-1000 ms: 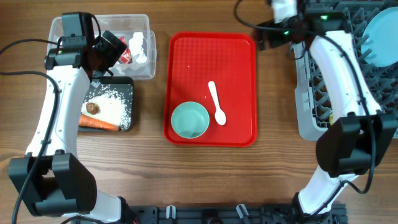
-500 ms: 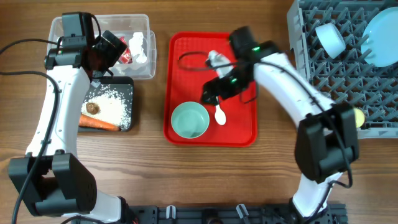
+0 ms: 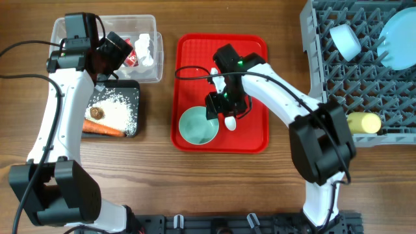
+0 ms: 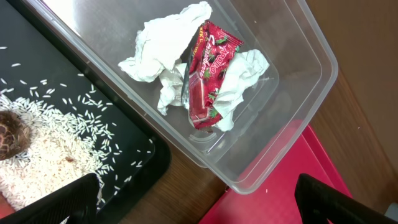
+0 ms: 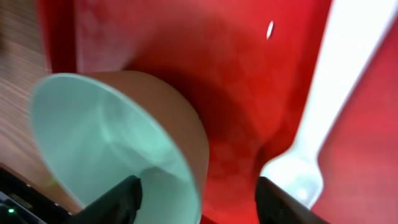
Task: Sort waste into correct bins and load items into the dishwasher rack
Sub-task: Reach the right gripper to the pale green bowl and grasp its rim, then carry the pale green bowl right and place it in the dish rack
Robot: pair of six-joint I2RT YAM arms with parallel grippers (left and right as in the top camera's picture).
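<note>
Right gripper (image 3: 225,112) partly open and closing, empty, low over the red tray (image 3: 250,52).
Mint-green bowl (image 3: 197,127) sits at the tray's 7 o'clock, with the white spoon (image 3: 230,121) at the bowl's 3 o'clock. Closing here pinches the bowl's rim, not the spoon. Left gripper (image 4: 196,193) hangs open and empty above the clear tub (image 4: 311,50).

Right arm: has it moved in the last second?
Yes. The right arm swung left from the dishwasher rack to over the red tray, its jaws now beside the mint-green bowl.
</note>
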